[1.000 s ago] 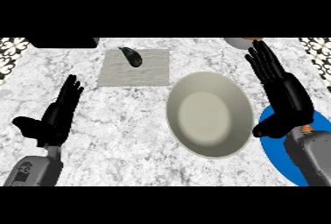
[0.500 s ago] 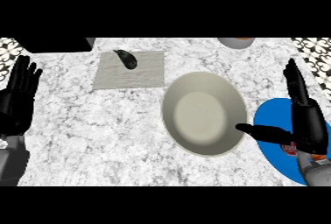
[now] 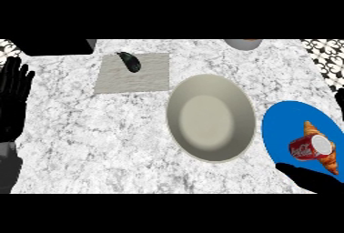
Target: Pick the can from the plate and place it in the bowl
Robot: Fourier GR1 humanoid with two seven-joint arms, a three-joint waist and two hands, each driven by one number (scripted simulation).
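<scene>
A red can [image 3: 309, 149] lies on its side on the blue plate [image 3: 283, 120] at the right, next to an orange croissant [image 3: 323, 156]. The cream bowl [image 3: 210, 117] stands just left of the plate, with nothing in it. My right hand [image 3: 308, 177] shows as a dark shape at the lower right, just below the can and apart from it; a fingertip of it shows at the right edge above the plate, so the hand is spread open. At the left edge my left hand [image 3: 13, 96] rests open, fingers up.
A grey mat [image 3: 134, 75] with a dark oblong object [image 3: 129, 62] lies at the back left. A grey cup [image 3: 242, 43] stands at the back edge. A black block [image 3: 55, 47] sits at the top left corner.
The right hand has slid down and right, uncovering the can and croissant on the blue plate. The left hand stays at the left edge.
</scene>
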